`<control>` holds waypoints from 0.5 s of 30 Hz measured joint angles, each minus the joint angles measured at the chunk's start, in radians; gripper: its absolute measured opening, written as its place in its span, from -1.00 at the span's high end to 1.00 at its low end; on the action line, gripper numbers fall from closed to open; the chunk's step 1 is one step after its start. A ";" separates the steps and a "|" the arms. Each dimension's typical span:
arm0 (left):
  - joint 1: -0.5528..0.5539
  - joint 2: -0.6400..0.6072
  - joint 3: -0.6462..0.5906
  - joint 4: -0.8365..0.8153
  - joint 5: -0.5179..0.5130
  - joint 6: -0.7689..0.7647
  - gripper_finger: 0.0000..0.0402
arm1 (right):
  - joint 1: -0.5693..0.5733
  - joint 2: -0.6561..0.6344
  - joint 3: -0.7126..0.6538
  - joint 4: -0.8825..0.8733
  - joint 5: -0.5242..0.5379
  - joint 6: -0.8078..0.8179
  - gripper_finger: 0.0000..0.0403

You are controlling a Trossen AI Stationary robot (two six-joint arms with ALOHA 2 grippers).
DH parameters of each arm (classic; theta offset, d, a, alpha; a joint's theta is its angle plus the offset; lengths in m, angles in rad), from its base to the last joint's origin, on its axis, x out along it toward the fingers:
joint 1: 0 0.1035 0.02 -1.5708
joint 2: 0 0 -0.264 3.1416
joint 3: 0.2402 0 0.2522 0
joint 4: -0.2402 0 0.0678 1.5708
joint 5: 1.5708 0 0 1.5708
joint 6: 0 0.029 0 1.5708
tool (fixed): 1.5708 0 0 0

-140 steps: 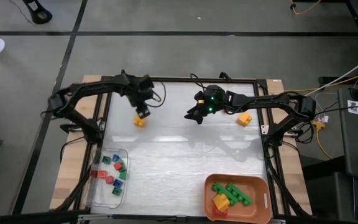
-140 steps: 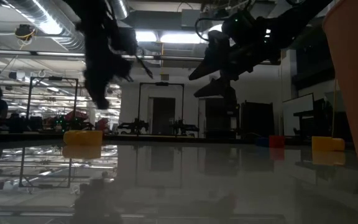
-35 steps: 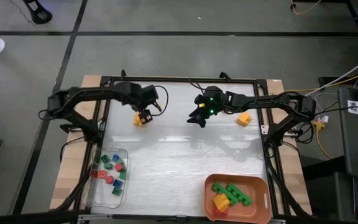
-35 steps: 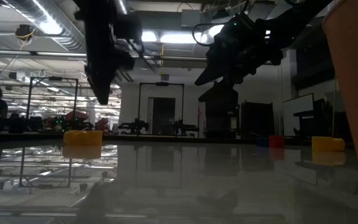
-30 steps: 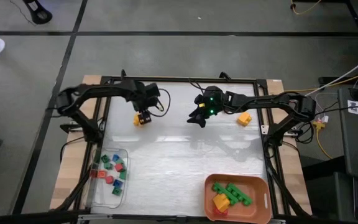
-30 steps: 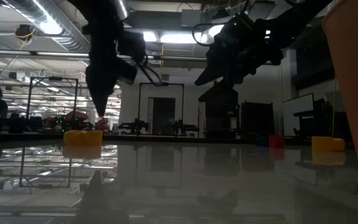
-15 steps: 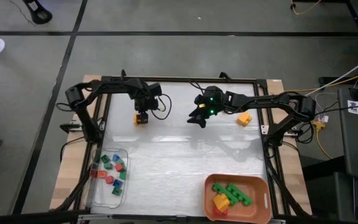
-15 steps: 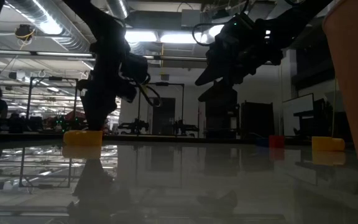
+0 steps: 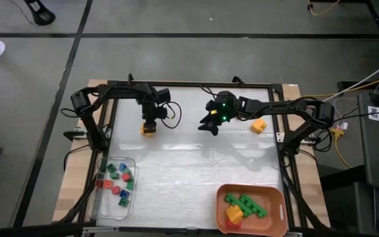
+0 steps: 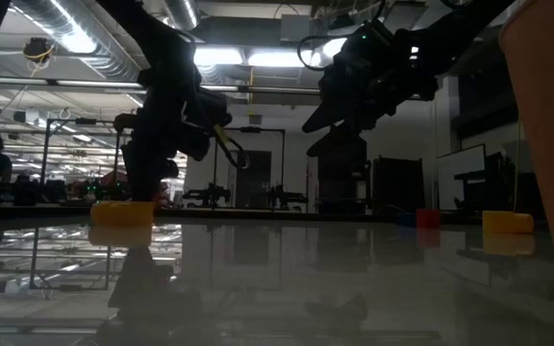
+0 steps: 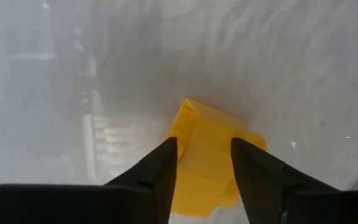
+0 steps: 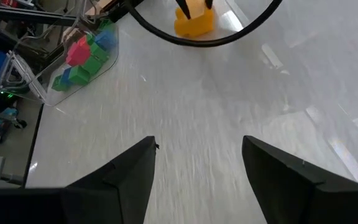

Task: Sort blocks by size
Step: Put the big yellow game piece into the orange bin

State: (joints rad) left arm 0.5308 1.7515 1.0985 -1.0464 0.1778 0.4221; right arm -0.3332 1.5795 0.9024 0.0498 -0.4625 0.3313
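Lowered since the earlier frame, the left gripper (image 11: pixel 202 163) now straddles a smooth yellow plastic block (image 11: pixel 211 158) on the glossy white table (image 9: pixel 196 164), dark tapered fingers closing against its sides, while the right gripper (image 12: pixel 197 163) hovers mid-table, jaws apart.

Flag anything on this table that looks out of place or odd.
Two yellow blocks lie loose on the table instead of in a container: one under the left gripper, one near the right arm. Nothing looks spilled or damaged.
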 joint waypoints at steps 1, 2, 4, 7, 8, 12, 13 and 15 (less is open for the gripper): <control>-0.001 0.000 0.000 -0.001 0.015 0.000 0.35 | 0.000 0.000 0.000 0.000 0.000 0.000 -0.18; -0.001 0.000 0.000 -0.005 0.029 0.000 0.39 | 0.000 0.000 0.000 0.000 0.000 0.000 -0.18; -0.001 0.000 0.000 -0.013 0.057 -0.001 0.47 | 0.000 0.000 0.000 0.000 0.000 0.000 -0.18; -0.007 0.000 0.000 -0.016 0.084 -0.005 0.60 | 0.000 0.000 0.000 0.000 0.000 0.000 -0.18; -0.008 0.000 0.000 -0.016 0.090 -0.005 0.64 | 0.000 0.000 0.000 0.000 0.001 0.000 -0.18; -0.026 0.000 0.000 -0.015 0.126 -0.007 0.82 | 0.000 0.000 0.000 0.000 0.001 0.000 -0.18; -0.031 0.000 0.000 -0.015 0.126 -0.014 0.86 | 0.000 0.000 0.000 0.000 0.001 0.000 -0.18; -0.041 0.000 0.000 -0.011 0.122 -0.050 0.91 | 0.000 0.000 0.000 0.000 0.001 0.000 -0.18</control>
State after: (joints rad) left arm 0.4895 1.7515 1.0985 -1.0576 0.2995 0.3718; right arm -0.3334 1.5795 0.9024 0.0498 -0.4618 0.3309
